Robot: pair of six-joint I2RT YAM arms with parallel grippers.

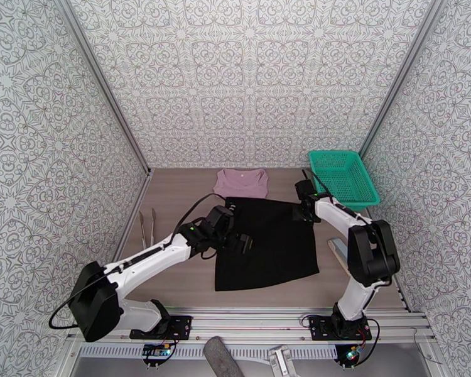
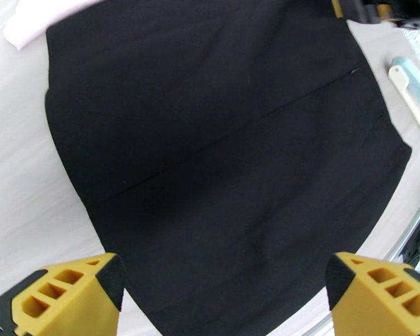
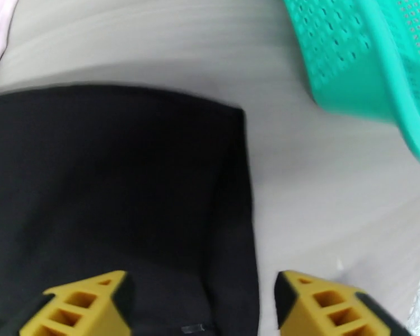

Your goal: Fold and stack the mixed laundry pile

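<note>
The black garment lies spread flat in the middle of the table, its hem toward the arms. The mauve-pink shirt lies flat just behind it, touching its far edge. My left gripper hovers over the garment's left part; in the left wrist view its yellow fingers stand wide open above the black cloth, holding nothing. My right gripper is at the garment's far right corner; its fingers are open, with the cloth's right edge beneath them.
A teal mesh basket stands at the back right, close to the right gripper. Metal tongs lie at the left edge. A pale flat tool lies right of the garment. Patterned walls enclose the table.
</note>
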